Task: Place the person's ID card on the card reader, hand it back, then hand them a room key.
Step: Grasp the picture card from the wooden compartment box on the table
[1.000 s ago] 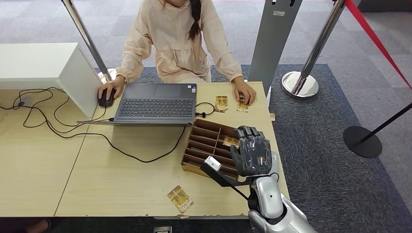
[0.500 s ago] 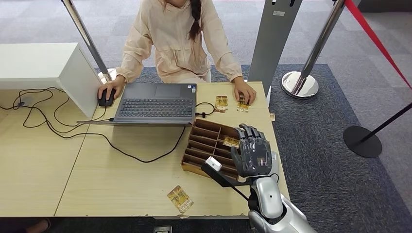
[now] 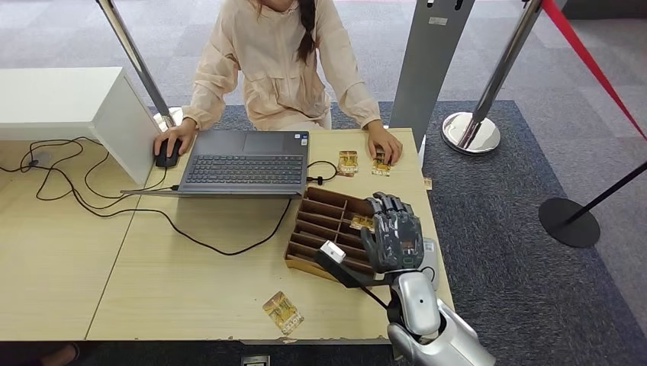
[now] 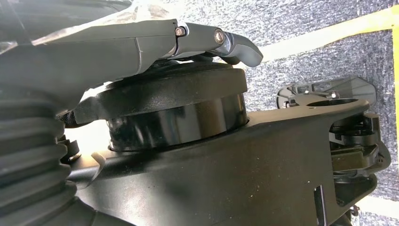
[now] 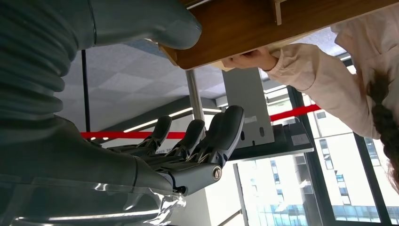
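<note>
Lower right of the head view, right hand [image 3: 394, 240] over the wooden card organizer [image 3: 328, 229], fingers [image 5: 221, 129] apart, holding nothing.

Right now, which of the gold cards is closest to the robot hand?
The card in the wooden organizer, the one standing in a slot just left of the right robot hand. The others lie flat: two by the person's hand, one at the near edge.
</note>
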{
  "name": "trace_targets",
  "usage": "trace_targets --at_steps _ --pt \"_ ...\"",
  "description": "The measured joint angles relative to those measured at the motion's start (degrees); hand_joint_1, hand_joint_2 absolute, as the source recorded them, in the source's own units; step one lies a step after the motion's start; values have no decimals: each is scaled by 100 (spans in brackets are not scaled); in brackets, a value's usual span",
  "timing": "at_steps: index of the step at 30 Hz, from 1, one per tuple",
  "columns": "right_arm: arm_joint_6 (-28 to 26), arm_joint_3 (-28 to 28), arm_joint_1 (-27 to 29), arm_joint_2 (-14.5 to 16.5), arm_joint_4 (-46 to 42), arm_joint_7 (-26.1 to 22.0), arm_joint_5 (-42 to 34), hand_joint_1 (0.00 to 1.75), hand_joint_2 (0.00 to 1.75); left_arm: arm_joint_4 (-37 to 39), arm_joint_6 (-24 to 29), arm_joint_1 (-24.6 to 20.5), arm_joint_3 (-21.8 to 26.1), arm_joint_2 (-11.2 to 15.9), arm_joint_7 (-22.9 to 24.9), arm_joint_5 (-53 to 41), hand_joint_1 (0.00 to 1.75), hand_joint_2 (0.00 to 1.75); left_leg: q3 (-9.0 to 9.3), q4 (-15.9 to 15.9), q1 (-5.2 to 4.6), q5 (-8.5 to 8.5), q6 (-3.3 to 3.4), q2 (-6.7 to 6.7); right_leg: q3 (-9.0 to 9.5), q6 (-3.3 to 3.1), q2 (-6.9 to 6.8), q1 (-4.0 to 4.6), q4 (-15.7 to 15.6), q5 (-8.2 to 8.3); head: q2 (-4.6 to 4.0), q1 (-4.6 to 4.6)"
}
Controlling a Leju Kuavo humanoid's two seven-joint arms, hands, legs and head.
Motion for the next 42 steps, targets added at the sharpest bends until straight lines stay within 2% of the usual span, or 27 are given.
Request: trace_targets --at_steps 16,24,42 --pt "-52 46 -85 108 226 -20 -208 55 175 -24 8 19 0 14 -64 26 0 0 0 0 0 0 0 0 0 0 0 0 0 0 0 0" --pt "-269 77 -31 112 286 -56 -282 51 175 -26 534 28 2 -127 -122 96 0 0 -1 1 3 0 0 1 -2 0 0 1 -1 0 0 -1" --pt "-412 136 14 239 519 -127 -319 54 175 -24 510 20 2 -127 -159 156 0 0 -3 1 5 0 0 1 -2 0 0 4 -1 0 0 0"
